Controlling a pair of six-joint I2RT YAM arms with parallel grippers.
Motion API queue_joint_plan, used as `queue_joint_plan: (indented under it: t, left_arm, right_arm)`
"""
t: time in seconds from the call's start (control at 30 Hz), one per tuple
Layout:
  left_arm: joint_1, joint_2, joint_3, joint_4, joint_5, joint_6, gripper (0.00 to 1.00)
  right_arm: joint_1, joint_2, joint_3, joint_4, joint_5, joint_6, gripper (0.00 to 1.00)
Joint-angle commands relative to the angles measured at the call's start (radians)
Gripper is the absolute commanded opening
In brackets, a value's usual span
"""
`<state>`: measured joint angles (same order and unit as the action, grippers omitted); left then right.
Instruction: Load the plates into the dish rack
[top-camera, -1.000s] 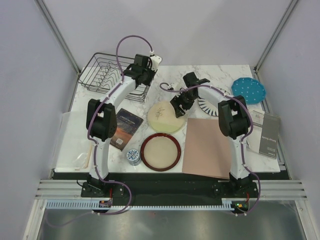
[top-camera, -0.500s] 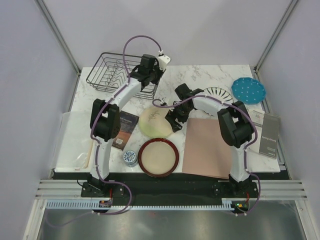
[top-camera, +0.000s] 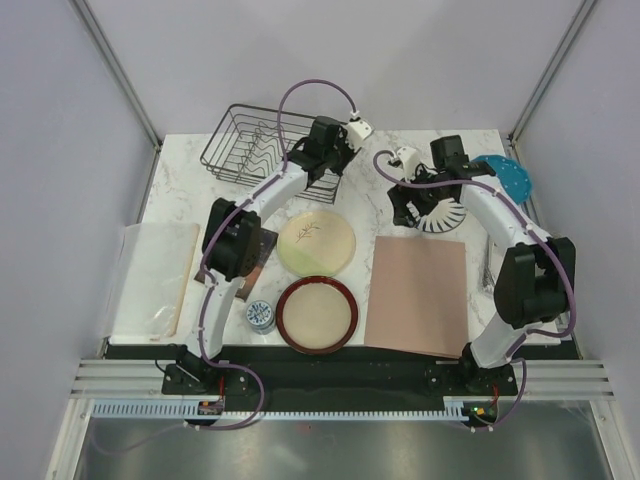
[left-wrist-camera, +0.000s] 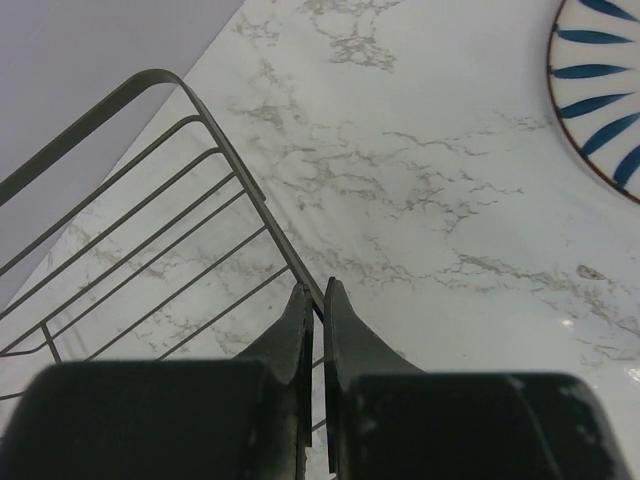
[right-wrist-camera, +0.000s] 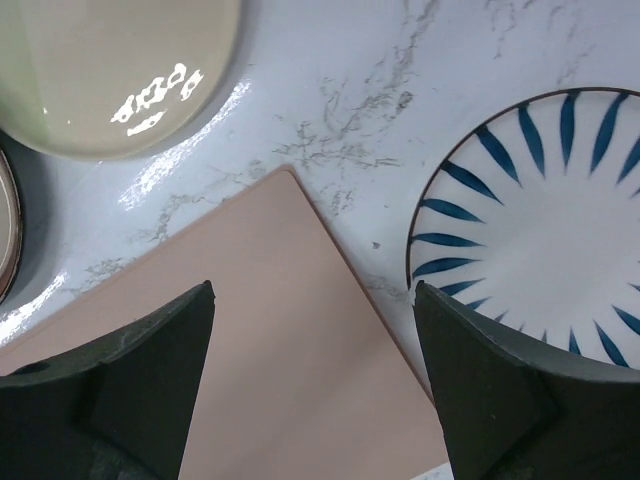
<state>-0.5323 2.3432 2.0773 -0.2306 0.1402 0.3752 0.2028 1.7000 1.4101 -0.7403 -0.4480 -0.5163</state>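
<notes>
Gripping the rim wire at the dish rack's (top-camera: 255, 150) right end, the left hand (left-wrist-camera: 312, 290) has its two fingers pressed nearly together on that wire. The rack sits at the back left of the marble table (top-camera: 370, 150), its upright prongs showing inside. All four plates lie flat on the table outside it.

The right hand (right-wrist-camera: 312, 300) hangs with its fingers spread wide and nothing between them, above the spot where the pink mat's (right-wrist-camera: 270, 380) back corner comes close to the white plate with dark radial stripes (right-wrist-camera: 540, 200). In the overhead view that arm's wrist covers the back part of the striped plate, and its forearm crosses the left edge of the teal dotted plate (top-camera: 515, 180), which lies at the back right corner of the table.

The cream plate with the sprig drawing (top-camera: 316, 243) lies near the middle of the table, forward of the rack and just left of the mat. The cream plate with the dark red rim (top-camera: 319, 315) lies right in front of it, near the table's front edge; their rims look to be touching or overlapping. A small blue-and-white cup (top-camera: 262, 314) stands just left of the red-rimmed plate. The left arm arches over the stretch of table between the cup and the rack. A clear plastic sheet (top-camera: 155, 275) lies along the table's left side, well apart from the plates.
</notes>
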Motion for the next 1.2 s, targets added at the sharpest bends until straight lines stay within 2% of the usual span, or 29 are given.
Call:
queue_joint_plan:
  t: [0.0,0.3,0.43,0.57,0.63,0.67,0.77,0.83,0.87,1.0,1.03,1.07,1.13,1.17]
  left_arm:
    - [-0.121,-0.044,0.006,0.16,0.159,0.131,0.02]
    - [-0.184,-0.074,-0.078,0.162,0.231,0.188,0.02]
    - [-0.187,-0.123,-0.169,0.16,0.219,0.212,0.02]
    - [-0.187,-0.237,-0.281,0.198,0.161,0.237,0.44]
    - [-0.186,-0.287,-0.377,0.262,0.125,0.243,0.56]
    - [-0.186,-0.339,-0.408,0.325,0.112,0.241,0.65]
    - [-0.186,-0.403,-0.477,0.384,0.062,0.226,0.77]
    - [-0.186,-0.453,-0.49,0.395,-0.019,0.2,0.78]
    - [-0.186,-0.47,-0.493,0.401,-0.062,0.168,0.82]
    - [-0.172,-0.577,-0.548,0.419,-0.352,0.059,0.92]
    - [-0.164,-0.617,-0.556,0.404,-0.4,0.016,0.93]
    - [-0.143,-0.636,-0.56,0.369,-0.434,-0.089,0.91]
    - [-0.115,-0.679,-0.56,0.237,-0.474,-0.207,0.89]
    - [-0.083,-0.686,-0.559,0.181,-0.488,-0.337,0.84]
  right_arm:
    - [-0.026,-0.016,0.036,0.005,-0.027,0.024,0.88]
    - [-0.137,0.019,0.124,0.027,-0.073,0.14,0.88]
    - [-0.177,0.062,0.19,0.032,-0.098,0.171,0.88]
    - [-0.183,0.197,0.381,0.042,-0.115,0.226,0.87]
    - [-0.177,0.263,0.522,0.045,-0.109,0.242,0.86]
    - [-0.174,0.3,0.57,0.039,-0.097,0.243,0.85]
    - [-0.163,0.462,0.758,0.024,-0.103,0.233,0.84]
    - [-0.149,0.516,0.878,0.024,-0.101,0.217,0.83]
    - [-0.141,0.542,0.91,0.021,-0.095,0.207,0.83]
    - [-0.089,0.656,1.021,0.022,-0.023,0.151,0.81]
    - [-0.085,0.673,1.052,0.033,-0.011,0.15,0.8]
    - [-0.08,0.699,1.063,0.044,0.0,0.154,0.8]
    - [-0.079,0.717,1.078,0.085,0.012,0.167,0.8]
    - [-0.074,0.725,1.078,0.099,0.012,0.176,0.8]
